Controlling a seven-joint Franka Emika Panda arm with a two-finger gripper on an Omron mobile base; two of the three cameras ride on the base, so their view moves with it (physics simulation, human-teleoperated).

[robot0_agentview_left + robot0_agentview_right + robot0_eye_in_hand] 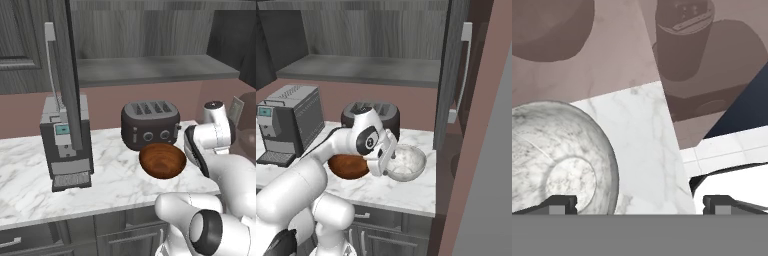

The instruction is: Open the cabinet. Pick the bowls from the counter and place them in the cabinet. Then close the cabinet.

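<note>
Marble tabletop [406,192] carries both bowls side by side before the toaster [150,124]; cabinet [453,75] doors stand open. Pincer [387,159], spread wide and empty, hangs at the pale bowl [405,162], brown bowl [162,160] beside. Picking looks underway; next it should straddle the rim.

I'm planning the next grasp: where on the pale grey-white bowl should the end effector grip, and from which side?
Grip the rim of the pale grey-white bowl from above, one finger inside the wall and one outside. It sits upright and open-topped on the marble counter, too wide to span, and its thin rim is the graspable edge. The open end effector is at its left rim, beside the reddish-brown bowl, so that near rim probably suits best.
</note>
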